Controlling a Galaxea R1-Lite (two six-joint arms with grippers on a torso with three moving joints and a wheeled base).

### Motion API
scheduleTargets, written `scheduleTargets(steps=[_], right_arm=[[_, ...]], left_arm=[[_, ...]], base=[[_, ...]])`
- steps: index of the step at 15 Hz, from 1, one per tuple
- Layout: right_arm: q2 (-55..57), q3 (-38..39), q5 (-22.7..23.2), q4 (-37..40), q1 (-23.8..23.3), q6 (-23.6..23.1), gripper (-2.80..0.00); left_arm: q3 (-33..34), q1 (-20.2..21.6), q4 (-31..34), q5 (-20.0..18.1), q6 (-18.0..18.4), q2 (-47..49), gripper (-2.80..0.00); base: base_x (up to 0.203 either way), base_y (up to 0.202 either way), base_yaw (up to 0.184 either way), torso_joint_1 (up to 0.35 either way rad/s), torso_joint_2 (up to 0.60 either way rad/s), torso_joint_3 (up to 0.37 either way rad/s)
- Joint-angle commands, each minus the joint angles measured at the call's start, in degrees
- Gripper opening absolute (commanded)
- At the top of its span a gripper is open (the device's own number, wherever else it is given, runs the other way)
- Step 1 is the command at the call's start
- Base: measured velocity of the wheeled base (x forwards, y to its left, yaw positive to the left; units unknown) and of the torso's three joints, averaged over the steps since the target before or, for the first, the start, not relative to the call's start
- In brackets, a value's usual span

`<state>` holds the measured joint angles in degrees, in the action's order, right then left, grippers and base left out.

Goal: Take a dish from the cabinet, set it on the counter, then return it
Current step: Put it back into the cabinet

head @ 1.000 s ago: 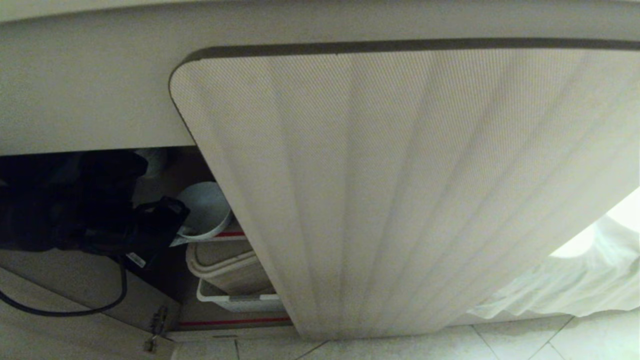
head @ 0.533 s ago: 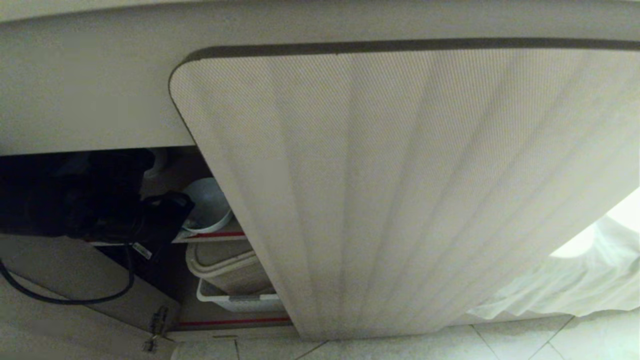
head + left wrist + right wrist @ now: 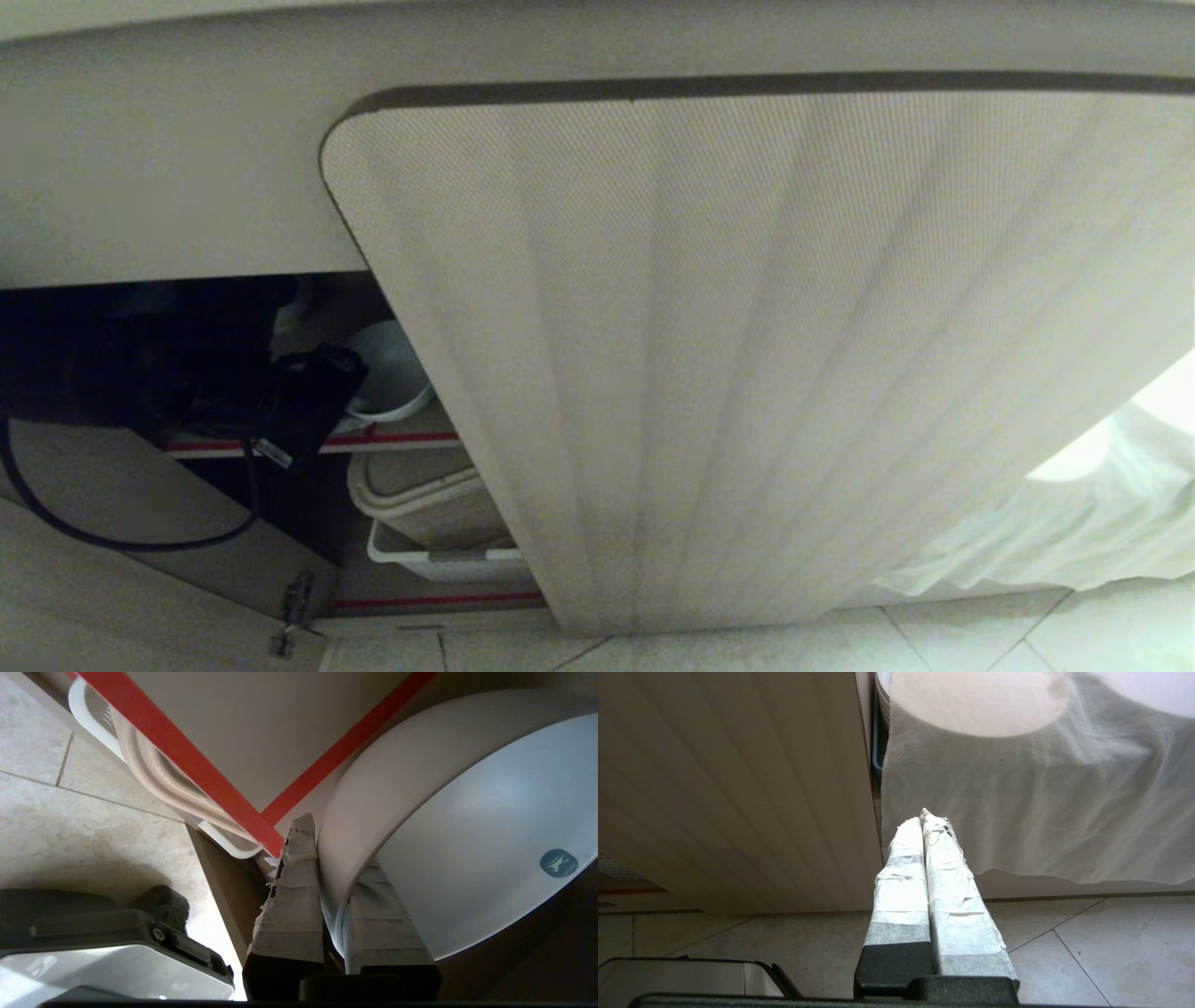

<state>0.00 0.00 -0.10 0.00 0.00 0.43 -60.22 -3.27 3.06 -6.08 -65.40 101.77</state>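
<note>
The left gripper (image 3: 334, 858) is clamped on the rim of the dish (image 3: 467, 858), one taped finger (image 3: 292, 905) against the outer wall and the other inside the bowl, with barely any gap left between them beyond the rim itself. In the head view the left gripper (image 3: 341, 397) reaches into the dark opening of the cabinet (image 3: 747, 355), and the dish (image 3: 392, 373) sits tilted in its grip above the upper shelf (image 3: 411, 437) with its red front strip; whether its foot touches the shelf cannot be told. Below that shelf stand a beige bin (image 3: 420, 504) and a white basket (image 3: 448, 560). The ribbed door covers the rest of the cabinet front, under the counter (image 3: 168, 168). The right gripper (image 3: 924, 821) hangs idle near the tiled floor (image 3: 1064, 952), fingers pressed together and empty, before a white cloth (image 3: 1017, 802).
</note>
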Motion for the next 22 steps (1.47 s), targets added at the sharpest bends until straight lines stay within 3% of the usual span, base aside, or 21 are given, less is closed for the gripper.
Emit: scheduleTargets(steps=[1, 22], right_arm=[[0.0, 0.0, 0.01, 0.0, 0.01, 0.01, -2.8], [0.0, 0.0, 0.01, 0.0, 0.0, 0.01, -2.8]], left_arm=[[0.1, 0.02, 0.16, 0.02, -0.81, -0.5, -2.8], [-4.38, 0.02, 2.66, -0.6, -0.52, 0.98, -2.8]], base=[[0.0, 0.0, 0.0, 0.0, 0.0, 0.0], [0.0, 0.0, 0.0, 0.0, 0.0, 0.0]])
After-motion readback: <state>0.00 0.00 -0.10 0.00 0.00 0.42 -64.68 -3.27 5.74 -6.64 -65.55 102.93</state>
